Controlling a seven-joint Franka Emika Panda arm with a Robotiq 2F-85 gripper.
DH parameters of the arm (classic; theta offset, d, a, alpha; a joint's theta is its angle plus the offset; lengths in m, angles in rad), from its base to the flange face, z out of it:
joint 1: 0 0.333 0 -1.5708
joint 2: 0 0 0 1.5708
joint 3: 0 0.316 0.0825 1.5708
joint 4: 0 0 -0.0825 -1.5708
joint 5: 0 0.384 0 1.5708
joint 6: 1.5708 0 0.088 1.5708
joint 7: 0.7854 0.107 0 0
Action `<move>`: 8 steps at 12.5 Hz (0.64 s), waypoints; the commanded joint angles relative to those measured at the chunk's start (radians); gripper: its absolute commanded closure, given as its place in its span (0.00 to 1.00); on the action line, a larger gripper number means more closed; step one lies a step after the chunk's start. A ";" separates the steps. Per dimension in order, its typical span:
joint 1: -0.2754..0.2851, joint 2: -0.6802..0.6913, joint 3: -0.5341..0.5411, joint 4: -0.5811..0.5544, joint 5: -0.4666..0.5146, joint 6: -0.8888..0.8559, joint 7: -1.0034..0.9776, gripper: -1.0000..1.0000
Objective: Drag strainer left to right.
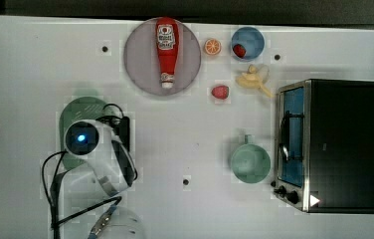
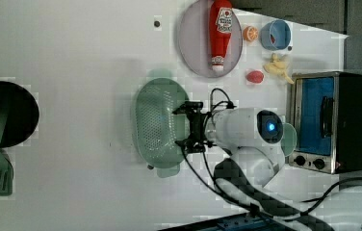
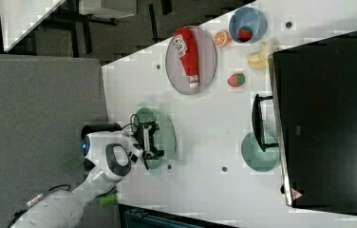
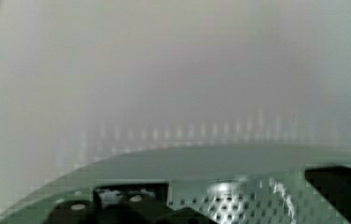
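The strainer [image 2: 157,122] is a pale mint-green oval colander with a dotted basin, lying on the white table. In the top view the strainer [image 1: 83,112] sits at the left, half hidden under my arm. My gripper [image 2: 181,127] hangs low over the strainer's rim on the left view's right side, open, jaws spread wide along the rim. In the right view the gripper [image 3: 156,139] stands over the strainer [image 3: 167,128] with nothing between its fingers. The wrist view looks close at the strainer's rim [image 4: 211,158] and holes, with a dark finger [image 4: 337,186] at one edge.
A green mug [image 1: 249,162] stands beside a toaster oven [image 1: 334,144] at the top view's right. Further back are a grey plate [image 1: 140,59] with a ketchup bottle [image 1: 166,50], a strawberry [image 1: 220,91], a banana [image 1: 252,78], an orange half [image 1: 212,46] and a blue bowl [image 1: 254,35].
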 commanded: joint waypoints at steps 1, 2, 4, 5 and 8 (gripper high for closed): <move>-0.070 -0.035 -0.054 -0.025 -0.001 -0.009 -0.063 0.00; -0.082 -0.037 -0.066 -0.032 -0.001 -0.008 -0.104 0.00; -0.105 -0.038 -0.098 -0.038 -0.001 -0.008 -0.178 0.00; -0.116 -0.039 -0.115 -0.042 -0.001 -0.008 -0.214 0.00; -0.142 -0.048 -0.169 -0.060 -0.001 -0.005 -0.301 0.00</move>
